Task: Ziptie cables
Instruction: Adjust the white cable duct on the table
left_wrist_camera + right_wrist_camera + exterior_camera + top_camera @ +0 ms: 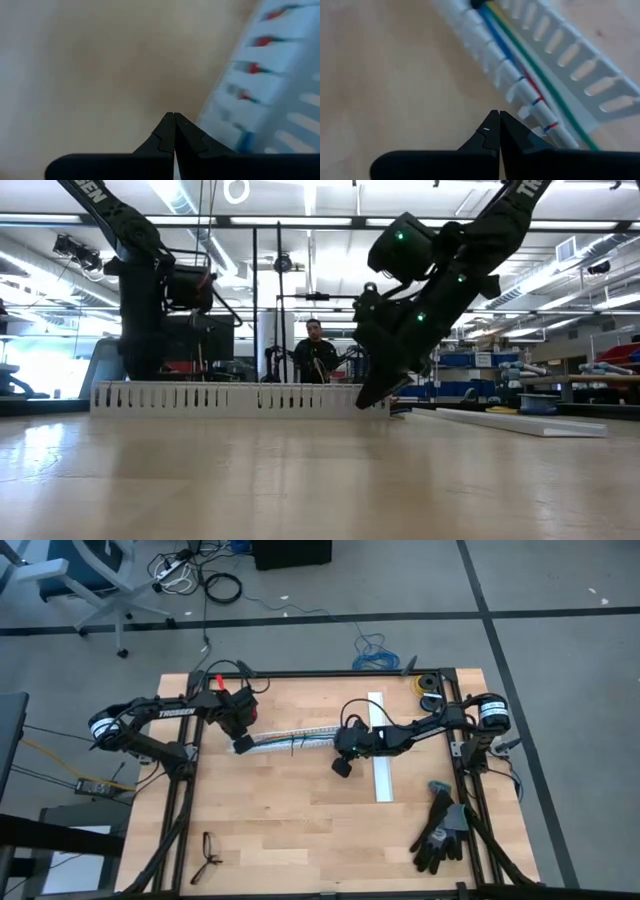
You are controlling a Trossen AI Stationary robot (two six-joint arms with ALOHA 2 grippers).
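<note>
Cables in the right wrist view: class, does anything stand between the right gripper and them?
Yes. The cables lie inside the white slotted channel, and its near slotted wall stands between them and the shut right gripper, beside the channel.

Light wooden table (300, 830) in a black frame, bearing a white slotted channel (290, 740) with cables (520, 55), a flat white strip (382, 765), black gloves (440, 830), eyeglasses (207, 855).

A white slotted channel (235, 397) lies across the table (300, 480), the right gripper (368, 398) at its end.
</note>
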